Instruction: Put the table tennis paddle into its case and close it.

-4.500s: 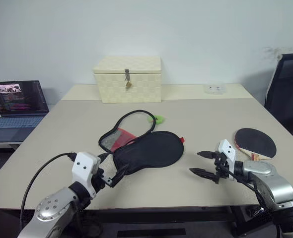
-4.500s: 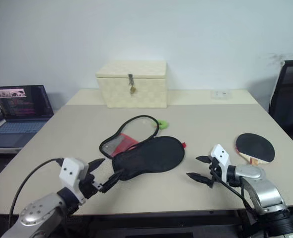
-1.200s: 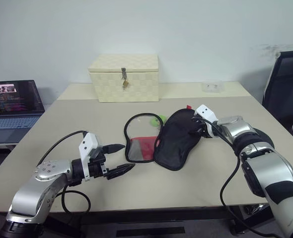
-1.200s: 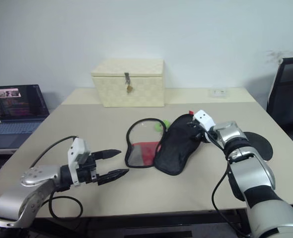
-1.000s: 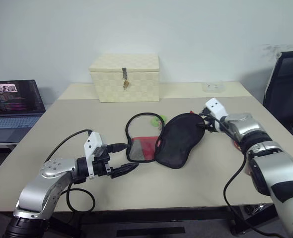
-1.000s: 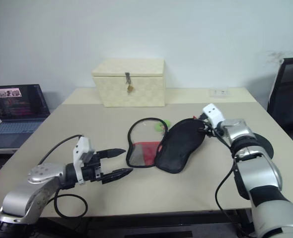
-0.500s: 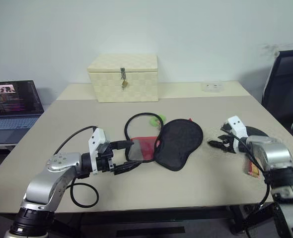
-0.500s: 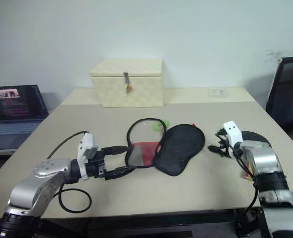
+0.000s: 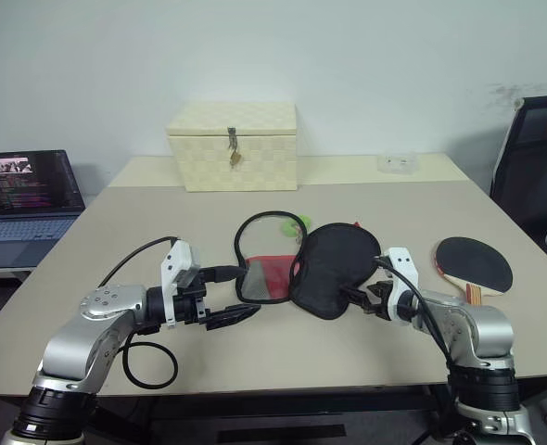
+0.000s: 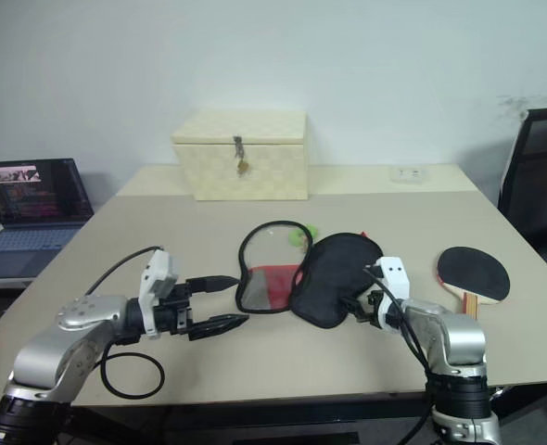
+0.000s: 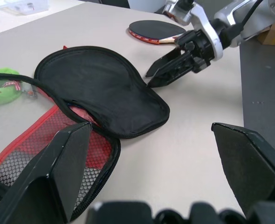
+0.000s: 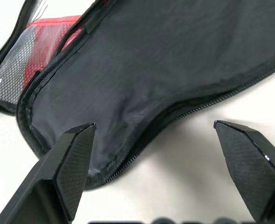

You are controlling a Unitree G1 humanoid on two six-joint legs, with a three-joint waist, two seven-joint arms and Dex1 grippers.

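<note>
The case (image 9: 334, 267) lies unzipped in the middle of the table, its black flap folded to the right of the red mesh panel (image 9: 266, 275). A separate green ring-shaped object (image 9: 297, 222) sits at its far edge. The table tennis paddle (image 9: 475, 265) lies black face up at the right, apart from the case. My left gripper (image 9: 236, 295) is open just left of the mesh panel, holding nothing. My right gripper (image 10: 359, 301) is open at the flap's narrow near end; in the right wrist view the right gripper (image 12: 154, 125) has the flap's zipper edge (image 12: 142, 107) just beyond its fingertips.
A cream woven box (image 9: 233, 146) with a latch stands at the back of the table. An open laptop (image 9: 28, 197) sits on a side surface at the left, and a black chair (image 9: 536, 153) is at the right. A black cable (image 9: 149, 357) loops by my left arm.
My right gripper let go of the black flap, which dropped flat, then swung right, back and down to the flap's near end. The left gripper stayed in place.
</note>
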